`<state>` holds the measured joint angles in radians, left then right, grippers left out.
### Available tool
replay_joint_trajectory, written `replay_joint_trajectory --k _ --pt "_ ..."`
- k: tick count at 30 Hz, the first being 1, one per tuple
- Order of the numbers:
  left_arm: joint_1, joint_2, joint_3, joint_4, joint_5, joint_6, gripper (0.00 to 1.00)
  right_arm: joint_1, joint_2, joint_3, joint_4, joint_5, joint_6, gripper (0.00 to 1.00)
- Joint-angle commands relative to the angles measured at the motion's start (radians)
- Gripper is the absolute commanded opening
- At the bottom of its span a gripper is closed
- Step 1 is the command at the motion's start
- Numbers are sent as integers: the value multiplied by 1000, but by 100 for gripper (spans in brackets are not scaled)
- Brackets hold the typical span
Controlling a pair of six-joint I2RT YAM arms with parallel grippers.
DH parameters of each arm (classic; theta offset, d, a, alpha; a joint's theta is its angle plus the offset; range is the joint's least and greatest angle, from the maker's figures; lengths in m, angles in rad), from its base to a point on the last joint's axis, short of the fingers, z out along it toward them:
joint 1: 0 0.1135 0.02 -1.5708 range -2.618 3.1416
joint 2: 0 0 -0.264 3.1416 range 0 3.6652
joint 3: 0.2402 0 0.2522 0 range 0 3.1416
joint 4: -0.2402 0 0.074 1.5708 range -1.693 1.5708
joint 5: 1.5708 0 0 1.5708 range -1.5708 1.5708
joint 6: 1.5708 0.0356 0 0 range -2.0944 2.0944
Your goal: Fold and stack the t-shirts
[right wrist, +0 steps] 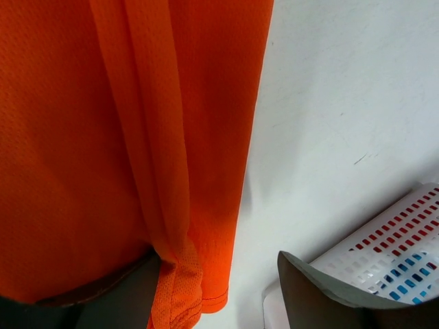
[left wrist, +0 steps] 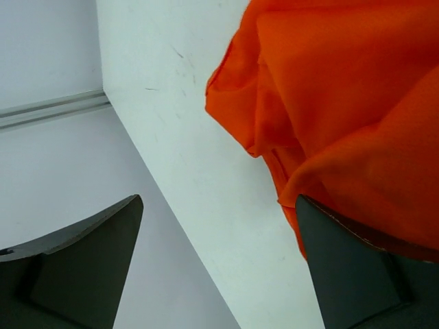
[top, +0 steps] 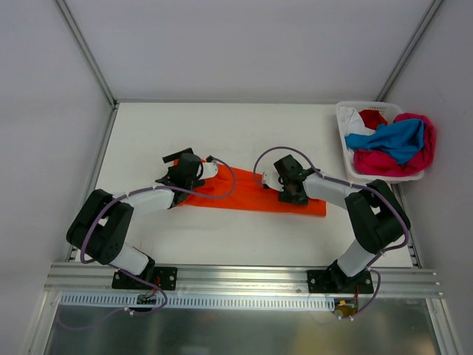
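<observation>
The left gripper (left wrist: 218, 205) fills the bottom of its wrist view, with one dark finger in the lower left corner and the other in the lower right. A wide band of white table (left wrist: 178, 137) shows between them, so the pincer stands spread. The orange t-shirt (left wrist: 343, 103) bunches in the upper right of that frame and hangs down onto the lower-right finger. It looks draped on the finger rather than gripped, though the cloth hides the contact itself.

The right gripper (right wrist: 218, 260) is spread too. In its wrist view the finger at the lower right stands bare, while the one at the lower left lies under the shirt's hem. Orange mesh cloth with lengthwise folds covers the left and middle of that frame. A corner of the white basket (right wrist: 384, 253) shows at the lower right, with red and blue visible through its holes.

From the top camera the orange shirt lies as a long, narrow band across the middle of the table, from centre-left to centre-right, with a gripper at each end. The basket sits at the upper right, well apart from it. Heaped inside are a blue t-shirt (top: 399, 139), a magenta-pink t-shirt (top: 384, 164), a red t-shirt (top: 374, 117) and a white t-shirt (top: 353, 123), the pink one spilling over the right rim.
</observation>
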<state>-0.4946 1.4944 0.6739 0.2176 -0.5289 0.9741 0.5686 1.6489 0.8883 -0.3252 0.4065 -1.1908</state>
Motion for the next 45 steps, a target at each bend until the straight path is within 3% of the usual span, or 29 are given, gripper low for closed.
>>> replay_joint_trajectory --k 1,5,9,11,13,14,16,20,23,28,36,40,45 --pt "24 0 -2 112 -59 52 95 -10 -23 34 17 21 0 73" --pt "51 32 -42 416 -103 165 95 -18 -27 32 38 34 -3 73" --pt "86 107 -42 534 -100 202 95 -21 -34 31 43 41 -3 73" --pt "88 72 -36 447 -41 128 95 -26 -50 28 40 40 0 73" --pt "88 -60 19 88 56 5 93 -27 -70 32 -4 6 25 73" --pt "88 -106 39 -35 202 -106 93 -30 -96 38 -29 -17 39 74" --pt "68 -237 68 -309 350 -167 92 -30 -121 55 -83 -87 69 74" --pt "-120 -390 0 -449 379 -213 92 -30 -158 89 -169 -166 128 73" --pt "-212 -402 -49 -481 342 -247 89 -19 -159 106 -187 -179 138 73" --pt "-220 -285 -99 -468 321 -259 81 -4 -158 110 -193 -163 145 73" --pt "-217 -204 -131 -225 121 -160 82 7 -175 97 -201 -153 152 73" --pt "-217 -230 -97 -239 141 -160 82 7 -181 77 -189 -147 154 73" --pt "-217 -284 -45 -387 217 -192 82 8 -179 61 -175 -136 148 73"
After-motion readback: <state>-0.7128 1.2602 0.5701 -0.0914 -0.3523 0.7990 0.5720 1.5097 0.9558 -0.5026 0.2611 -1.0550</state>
